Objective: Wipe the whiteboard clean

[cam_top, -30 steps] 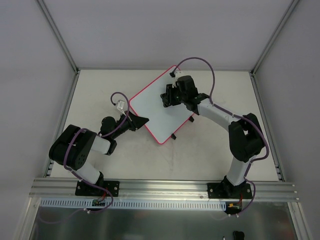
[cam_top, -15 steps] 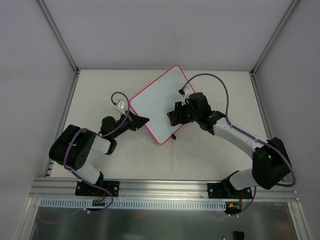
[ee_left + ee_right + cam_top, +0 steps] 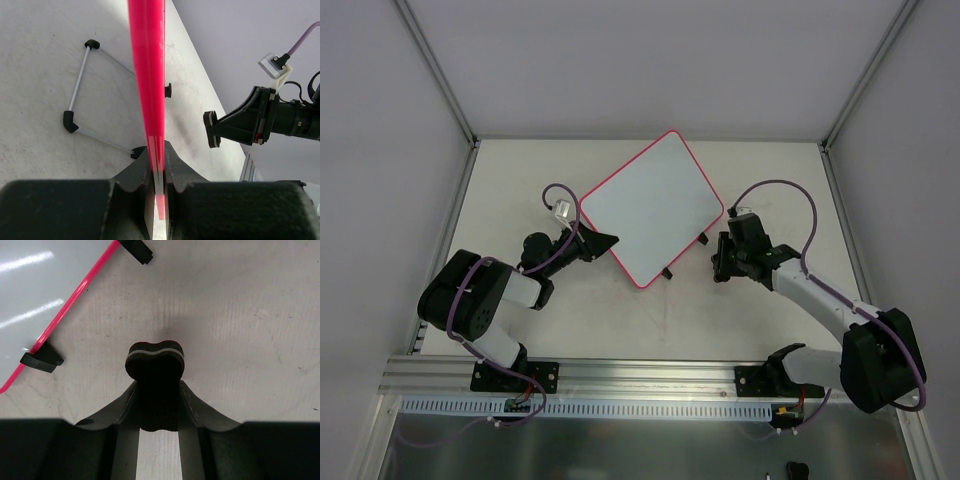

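Pale tabletop [image 3: 620, 320] is carrying the whiteboard [image 3: 655, 205] at its middle. The left gripper [image 3: 608, 240] is pinching its pink rim, and the right gripper [image 3: 720, 265] is clamping a black eraser [image 3: 154, 362] near its right edge.

whiteboard [image 3: 147, 60] edge-on – top cut off by frame, blurred nr left claw [image 3: 157, 161], face unseen

Whiteboard [image 3: 655, 210] white, pink-red rim; clips [image 3: 41, 360] black; eraser [image 3: 154, 357] black, pale stripe; table [image 3: 720, 310] off-white.
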Robot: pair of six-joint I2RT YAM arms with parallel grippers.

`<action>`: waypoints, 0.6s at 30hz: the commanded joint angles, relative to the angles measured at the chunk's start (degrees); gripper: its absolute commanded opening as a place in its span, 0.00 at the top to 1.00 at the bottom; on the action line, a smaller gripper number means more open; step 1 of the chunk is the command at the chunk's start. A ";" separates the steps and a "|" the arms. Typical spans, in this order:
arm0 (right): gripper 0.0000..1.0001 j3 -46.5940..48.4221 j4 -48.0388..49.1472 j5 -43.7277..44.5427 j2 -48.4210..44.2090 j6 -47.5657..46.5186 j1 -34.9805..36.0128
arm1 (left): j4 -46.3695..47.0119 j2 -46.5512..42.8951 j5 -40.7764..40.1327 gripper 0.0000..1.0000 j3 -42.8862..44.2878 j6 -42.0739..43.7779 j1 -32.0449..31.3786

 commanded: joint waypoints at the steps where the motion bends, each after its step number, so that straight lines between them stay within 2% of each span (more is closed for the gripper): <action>1: 1.00 0.01 -0.61 2.70 -2.43 1.44 -0.07 | 19.05 -0.89 2.10 0.98 -0.84 4.93 -0.84; 6: 0.99 -0.25 -0.52 -0.02 0.73 0.47 -0.07 | 19.05 -0.80 2.10 0.98 -1.01 5.01 -0.84; 9: 0.91 -0.17 -0.43 -1.87 2.84 -0.32 0.02 | 19.05 -0.98 1.92 0.97 -1.10 5.10 -0.84; 10: 0.83 -0.17 -0.34 -1.87 3.28 -0.41 0.02 | 19.05 -0.89 1.92 0.96 -1.10 5.10 -0.84; 13: 0.72 -0.08 -0.34 -1.87 4.69 -0.85 0.19 | 19.05 -0.89 1.92 0.93 -1.10 5.19 -0.84; 15: 0.69 -0.17 -0.17 -1.79 5.13 -1.11 0.28 | 19.05 -0.89 1.83 0.92 -1.10 5.19 -0.84; 18: 0.60 -0.17 0.18 -1.78 5.66 -1.20 0.28 | 19.05 -0.89 1.83 0.91 -1.10 5.19 -0.84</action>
